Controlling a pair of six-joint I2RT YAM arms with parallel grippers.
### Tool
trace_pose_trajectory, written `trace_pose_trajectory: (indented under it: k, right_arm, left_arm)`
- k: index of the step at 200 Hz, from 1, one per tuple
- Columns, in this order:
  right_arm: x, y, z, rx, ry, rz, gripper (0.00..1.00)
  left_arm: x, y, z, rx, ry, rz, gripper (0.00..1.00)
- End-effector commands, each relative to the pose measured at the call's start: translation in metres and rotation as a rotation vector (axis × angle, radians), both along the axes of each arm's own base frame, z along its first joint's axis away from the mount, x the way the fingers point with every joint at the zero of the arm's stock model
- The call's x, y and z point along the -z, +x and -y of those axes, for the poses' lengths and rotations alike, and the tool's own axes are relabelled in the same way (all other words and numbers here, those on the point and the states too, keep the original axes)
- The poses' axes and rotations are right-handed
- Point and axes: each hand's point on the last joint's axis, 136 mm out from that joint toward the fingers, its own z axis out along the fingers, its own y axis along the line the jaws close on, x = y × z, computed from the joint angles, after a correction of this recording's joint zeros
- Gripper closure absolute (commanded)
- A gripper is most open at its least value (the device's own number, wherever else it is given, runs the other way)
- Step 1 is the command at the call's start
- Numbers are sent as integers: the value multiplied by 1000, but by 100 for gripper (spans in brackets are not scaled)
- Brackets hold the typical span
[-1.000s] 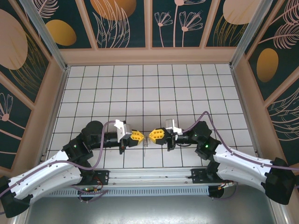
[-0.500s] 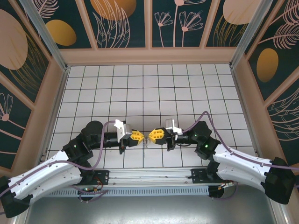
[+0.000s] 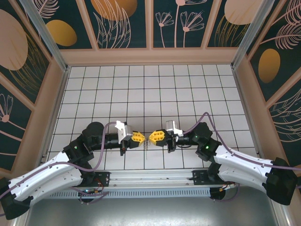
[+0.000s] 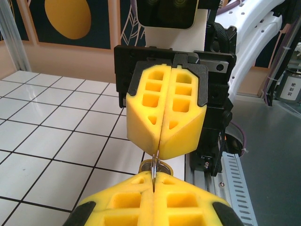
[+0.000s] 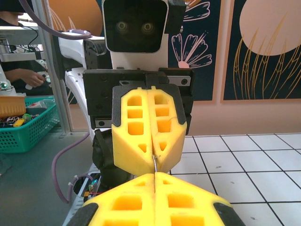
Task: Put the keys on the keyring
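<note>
My left gripper point(image 3: 142, 137) and right gripper point(image 3: 151, 137) meet tip to tip well above the white tiles near the front edge. Both are shut. A thin silvery metal piece point(image 4: 154, 165) runs edge-on from the seam of my left gripper point(image 4: 154, 175) up into the seam of the right gripper point(image 4: 159, 153). I cannot tell whether it is a key or the keyring's metal ring. Behind it lies a small round part with a yellowish rim point(image 4: 166, 168). From the right wrist, the metal piece point(image 5: 154, 164) is a single wire between the right gripper point(image 5: 154, 175) and left gripper point(image 5: 154, 158). Something small and silvery point(image 3: 147, 145) hangs below the tips. The strap is hidden.
The metal rail point(image 3: 150, 179) with both arm bases runs just in front of the grippers at the table's front edge. Tan walls point(image 3: 150, 56) fence the tiled floor on three sides. A green basket point(image 5: 26, 129) sits off the table to the left.
</note>
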Motion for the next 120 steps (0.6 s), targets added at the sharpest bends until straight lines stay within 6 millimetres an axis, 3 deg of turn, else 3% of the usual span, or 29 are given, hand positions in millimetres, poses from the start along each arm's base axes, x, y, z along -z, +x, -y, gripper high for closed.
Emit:
trace_pose_trajectory:
  k: [1, 120]
  right_arm:
    - [-12, -7, -1, -32, 35, 34, 100]
    - [-11, -6, -5, -32, 9, 61, 100]
  left_arm:
    - [-19, -1, 4, 17, -39, 31, 100]
    - [-16, 2, 6, 10, -19, 23, 100]
